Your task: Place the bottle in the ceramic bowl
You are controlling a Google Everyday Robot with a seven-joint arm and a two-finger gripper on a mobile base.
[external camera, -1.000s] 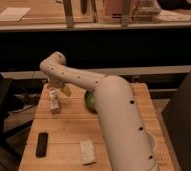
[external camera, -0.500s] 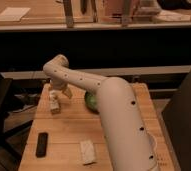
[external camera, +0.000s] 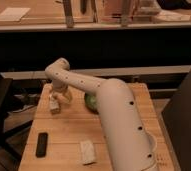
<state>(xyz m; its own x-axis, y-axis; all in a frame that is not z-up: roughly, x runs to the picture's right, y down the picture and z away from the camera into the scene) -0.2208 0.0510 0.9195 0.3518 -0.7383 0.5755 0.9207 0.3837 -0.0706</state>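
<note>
The bottle (external camera: 54, 104) is a small whitish shape at the left part of the wooden table (external camera: 64, 130), standing roughly upright. My gripper (external camera: 57, 98) hangs down from the wrist right over it and seems to be around its top. The ceramic bowl (external camera: 91, 102) is green and sits just right of the gripper. My white arm covers most of it, so only its left edge shows. The bottle is outside the bowl, about a hand's width to its left.
A flat black device (external camera: 41, 144) lies near the front left of the table. A flat white packet (external camera: 87, 151) lies at the front middle. My bulky arm (external camera: 119, 125) covers the right half of the table. A dark counter runs behind it.
The arm's elbow has shifted slightly right and down. The gripper stays at the bottle, which has hardly moved.
</note>
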